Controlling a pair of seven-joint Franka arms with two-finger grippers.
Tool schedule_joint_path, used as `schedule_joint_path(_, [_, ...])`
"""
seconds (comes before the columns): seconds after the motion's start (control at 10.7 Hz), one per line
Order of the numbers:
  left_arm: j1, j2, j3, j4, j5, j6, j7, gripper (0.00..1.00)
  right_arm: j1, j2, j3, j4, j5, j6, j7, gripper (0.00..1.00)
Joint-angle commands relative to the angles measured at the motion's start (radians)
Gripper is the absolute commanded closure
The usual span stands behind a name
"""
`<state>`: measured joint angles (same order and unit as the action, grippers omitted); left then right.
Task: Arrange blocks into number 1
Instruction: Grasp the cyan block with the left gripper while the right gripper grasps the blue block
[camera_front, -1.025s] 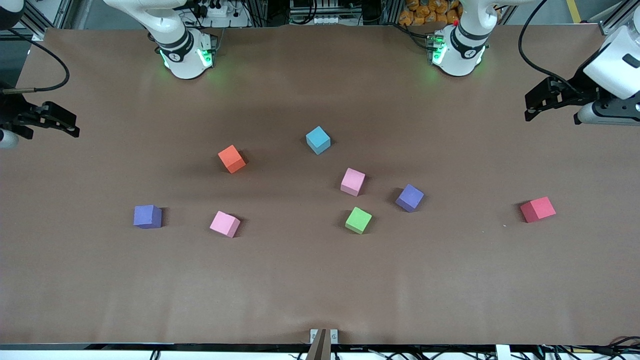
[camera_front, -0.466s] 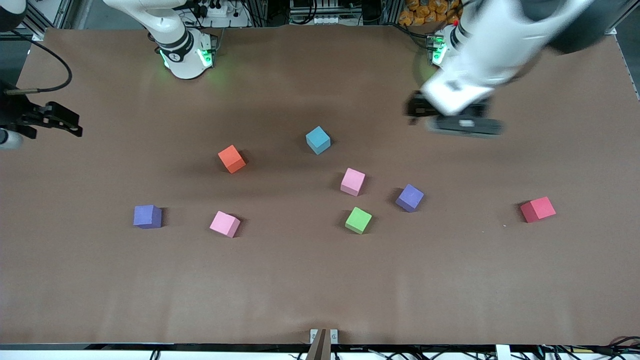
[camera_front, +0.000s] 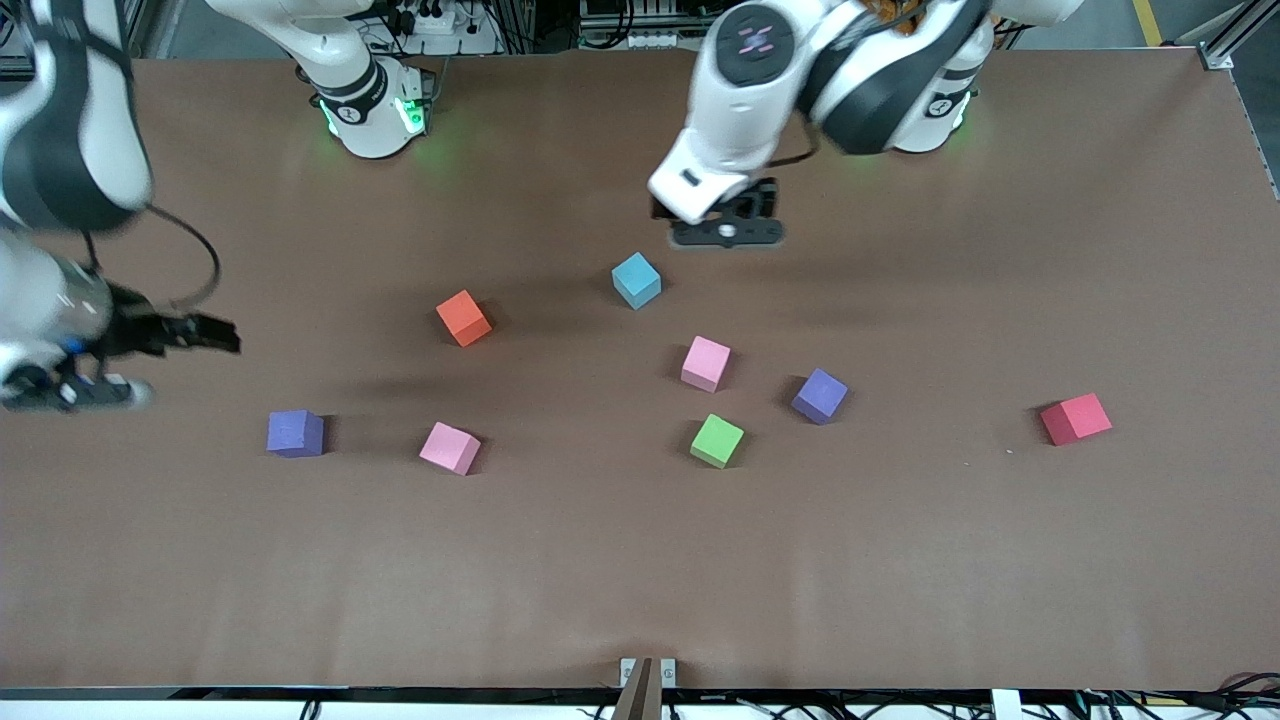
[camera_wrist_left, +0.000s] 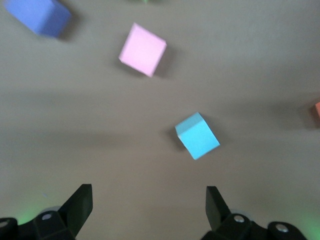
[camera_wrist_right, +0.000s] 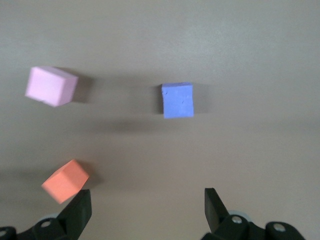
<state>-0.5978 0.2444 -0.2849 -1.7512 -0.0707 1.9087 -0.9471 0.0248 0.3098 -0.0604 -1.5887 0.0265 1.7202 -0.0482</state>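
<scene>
Over table (camera_front: 640, 560), high up, still approaching light blue block (camera_front: 636, 279): left gripper (camera_front: 727, 232) wide open, empty. Right gripper (camera_front: 215, 334) near purple block (camera_front: 295, 433), wide open, empty. Other blocks scattered around blue one. Risk, judged: blue sits rotated to fingers (camera_wrist_left: 80, 205), corner contact could spin it.

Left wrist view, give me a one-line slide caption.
Open left gripper over the table, light blue block just ahead, pink block and purple block farther off.
</scene>
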Motion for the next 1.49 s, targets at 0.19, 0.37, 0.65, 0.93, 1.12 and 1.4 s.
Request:
schedule_joint_path(0.19, [-0.163,0.162,0.067,-0.019,-0.053,0.15,-0.304,0.0,-0.068,0.214,-0.013,0.038,0.013,0.119,0.011,0.0])
schedule_joint_path(0.37, [-0.223,0.165,0.127,-0.074,-0.081,0.252,-0.341,0.0,-0.06,0.265,-0.022,0.041,0.013,0.14,0.01,0.0])
schedule_joint_path(0.65, [-0.229,0.202,0.128,-0.11,-0.08,0.357,-0.343,0.0,-0.054,0.311,-0.024,0.041,0.013,0.17,0.01,0.0])
schedule_joint_path(0.93, [-0.231,0.266,0.13,-0.106,-0.08,0.456,-0.384,0.0,-0.043,0.341,-0.024,0.041,0.01,0.194,0.005,0.0])
schedule_joint_path(1.12, [-0.231,0.292,0.13,-0.105,-0.08,0.469,-0.386,0.0,-0.039,0.367,-0.024,0.039,0.012,0.232,0.008,0.0])
schedule_joint_path(1.4, [-0.231,0.322,0.13,-0.1,-0.081,0.487,-0.394,0.0,-0.032,0.393,-0.024,0.038,0.013,0.266,0.002,0.0])
